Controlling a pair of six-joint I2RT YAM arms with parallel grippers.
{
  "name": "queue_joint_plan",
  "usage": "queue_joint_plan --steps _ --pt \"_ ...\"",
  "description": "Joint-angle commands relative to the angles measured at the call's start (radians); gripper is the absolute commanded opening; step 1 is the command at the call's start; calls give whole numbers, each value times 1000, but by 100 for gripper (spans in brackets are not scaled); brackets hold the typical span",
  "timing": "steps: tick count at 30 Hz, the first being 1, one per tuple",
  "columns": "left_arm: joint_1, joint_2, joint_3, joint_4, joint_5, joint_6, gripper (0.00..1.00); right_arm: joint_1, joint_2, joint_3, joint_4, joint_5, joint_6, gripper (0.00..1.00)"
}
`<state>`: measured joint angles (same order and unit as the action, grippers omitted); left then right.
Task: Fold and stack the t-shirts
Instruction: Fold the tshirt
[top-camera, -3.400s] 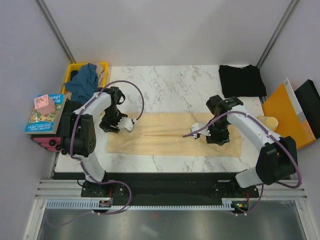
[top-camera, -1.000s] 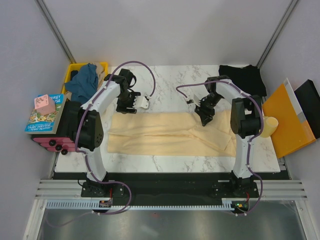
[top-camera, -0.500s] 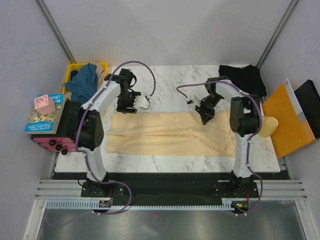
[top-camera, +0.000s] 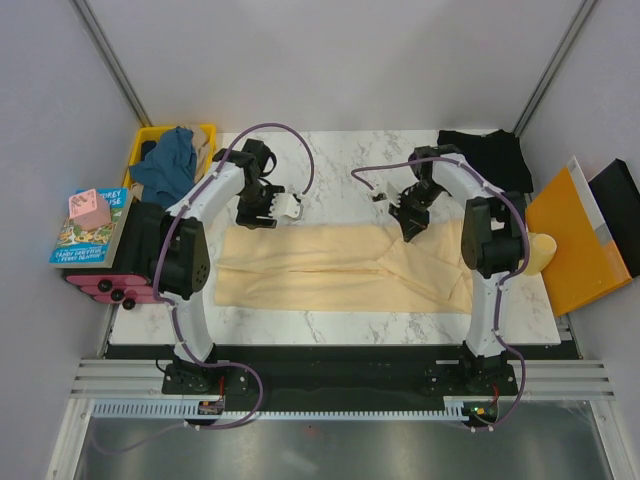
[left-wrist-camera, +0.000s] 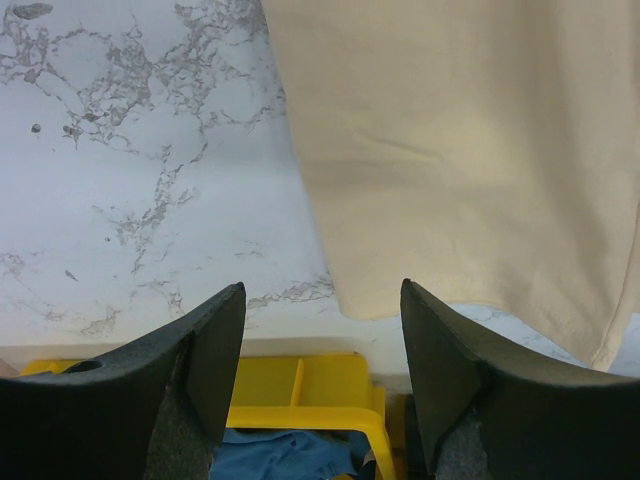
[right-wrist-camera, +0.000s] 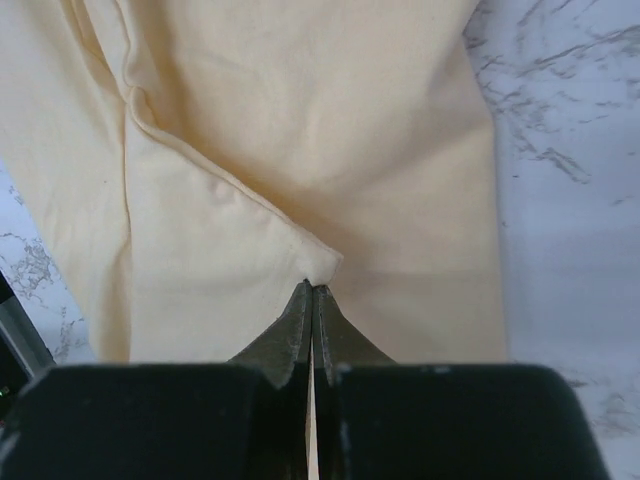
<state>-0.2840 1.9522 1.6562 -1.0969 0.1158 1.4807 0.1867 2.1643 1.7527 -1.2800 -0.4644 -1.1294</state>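
L arm (top-camera: 205, 195), R arm (top-camera: 486, 300): white shells, black joints, purple cables (top-camera: 270, 125); pincer fingers (left-wrist-camera: 200, 380) black, wedge-shaped.

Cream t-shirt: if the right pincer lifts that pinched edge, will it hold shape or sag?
Likely floppy: the cream t-shirt puckers where the right pincer pinches it, so it should sag from that one point. Probably light, lying thin and flat. With the left pincer open, its other end may drag on the table.
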Motion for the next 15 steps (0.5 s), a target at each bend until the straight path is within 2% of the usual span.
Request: queue_joint_plan --steps 1,9,15 --pt "-6 5 33 5 36 -33 71 16 -92 91 -28 -36 0 0" --pt "-6 8 39 6 24 -13 71 77 -145 58 -149 -22 -59 0" --pt "-6 13 42 6 19 10 71 126 -305 -113 -182 36 -112 0"
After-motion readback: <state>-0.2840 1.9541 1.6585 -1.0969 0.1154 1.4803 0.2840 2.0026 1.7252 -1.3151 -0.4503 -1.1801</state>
